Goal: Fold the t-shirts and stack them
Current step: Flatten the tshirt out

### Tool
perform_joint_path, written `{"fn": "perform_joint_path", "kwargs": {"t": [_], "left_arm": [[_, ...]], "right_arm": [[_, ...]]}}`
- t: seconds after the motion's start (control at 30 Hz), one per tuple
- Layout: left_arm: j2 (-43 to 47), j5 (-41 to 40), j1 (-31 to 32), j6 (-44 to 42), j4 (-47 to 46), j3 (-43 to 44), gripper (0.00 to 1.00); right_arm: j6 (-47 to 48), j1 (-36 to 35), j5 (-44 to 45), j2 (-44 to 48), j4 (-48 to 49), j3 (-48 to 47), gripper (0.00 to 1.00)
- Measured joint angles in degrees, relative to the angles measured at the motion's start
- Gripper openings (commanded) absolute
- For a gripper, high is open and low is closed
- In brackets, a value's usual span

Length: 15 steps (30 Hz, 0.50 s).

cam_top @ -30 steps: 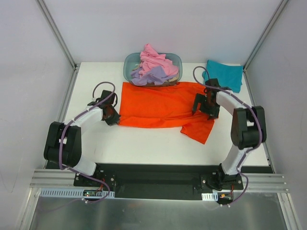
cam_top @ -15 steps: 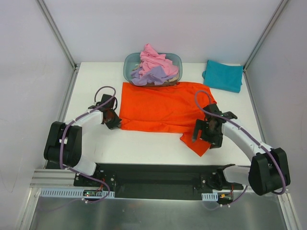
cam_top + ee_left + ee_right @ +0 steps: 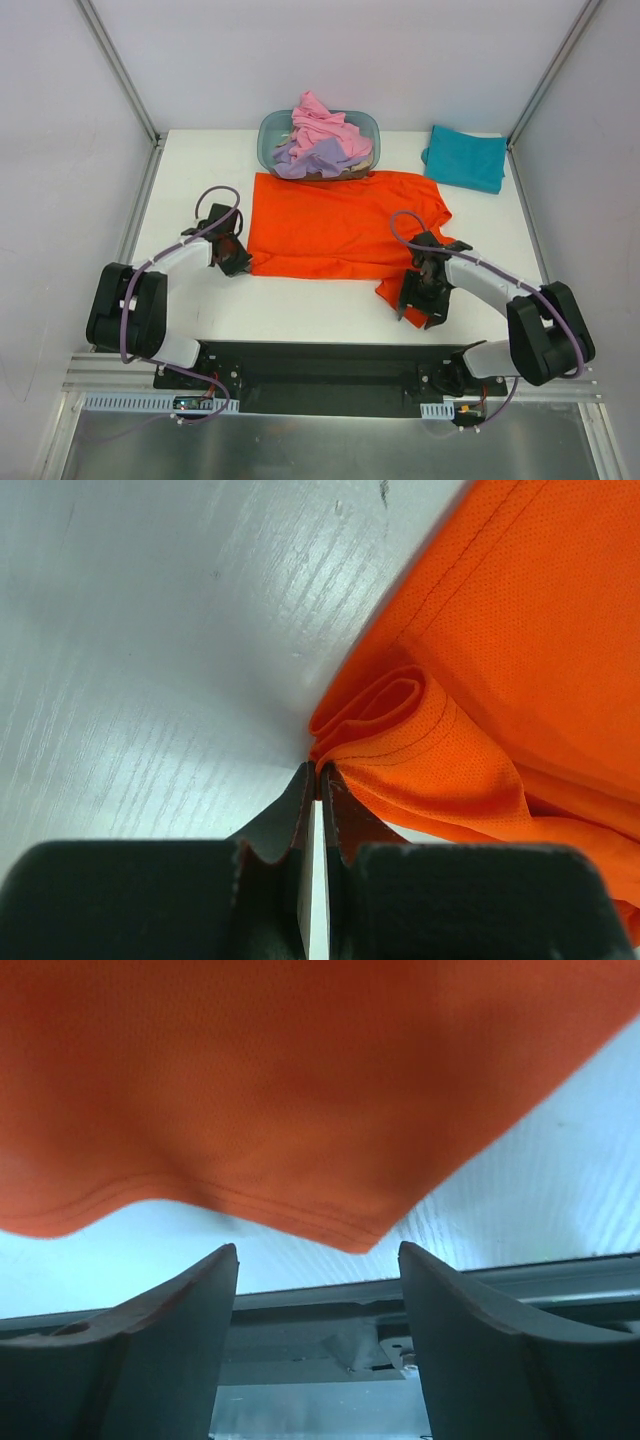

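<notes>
The bright orange t-shirt [image 3: 340,225] lies spread flat mid-table, one flap trailing toward the front right. My left gripper [image 3: 238,262] is at its near left corner. In the left wrist view the gripper [image 3: 318,770] is shut, its tips pinching the rolled hem of the orange t-shirt [image 3: 500,630]. My right gripper [image 3: 418,305] hovers over the trailing flap, open. In the right wrist view the gripper [image 3: 318,1250] has nothing between its fingers, and the orange t-shirt [image 3: 300,1080] ends in a hemmed corner just beyond the tips. A folded teal t-shirt [image 3: 466,157] lies at the back right.
A translucent blue-grey tub [image 3: 268,135] at the back centre holds a pink t-shirt [image 3: 322,122] and a lavender t-shirt [image 3: 310,158], and touches the orange shirt's far edge. The black base rail [image 3: 320,360] runs along the near edge. White walls close in both sides.
My right arm swung from the shirt's far right side down to the near right flap, and its jaws narrowed somewhat. The left gripper edged slightly nearer, still shut on the corner.
</notes>
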State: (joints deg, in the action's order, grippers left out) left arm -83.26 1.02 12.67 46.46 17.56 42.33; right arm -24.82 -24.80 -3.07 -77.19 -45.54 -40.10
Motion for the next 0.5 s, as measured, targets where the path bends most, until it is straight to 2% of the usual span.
{"fn": "perform_joint_path", "kwargs": {"t": [0.07,0.17,0.2,0.27,0.3,0.33,0.5], "left_arm": [[0.4,0.0,0.0,0.0,0.0,-0.6,0.0],[1.0,0.0,0.0,0.0,-0.1,-1.1,0.0],[1.1,0.0,0.0,0.0,-0.2,-1.2,0.0],[1.3,0.0,0.0,0.0,-0.2,-1.3,0.0],[1.5,0.0,0.0,0.0,-0.2,-1.4,0.0],[1.6,0.0,0.0,0.0,-0.2,-1.5,0.0],[3.5,0.0,0.0,0.0,-0.1,-1.7,0.0]], "right_arm": [[0.2,0.0,-0.6,-1.6,1.4,0.4,0.59],[0.3,0.0,-0.2,-4.2,1.8,0.2,0.47],[0.3,0.1,0.2,-4.5,1.5,0.0,0.35],[0.3,0.1,1.2,-5.2,0.8,-0.4,0.21],[0.4,0.1,1.4,-5.6,0.5,-0.7,0.06],[0.5,0.1,1.5,-5.9,0.3,-0.9,0.01],[1.0,0.1,4.7,-6.4,-0.3,-2.6,0.01]]}}
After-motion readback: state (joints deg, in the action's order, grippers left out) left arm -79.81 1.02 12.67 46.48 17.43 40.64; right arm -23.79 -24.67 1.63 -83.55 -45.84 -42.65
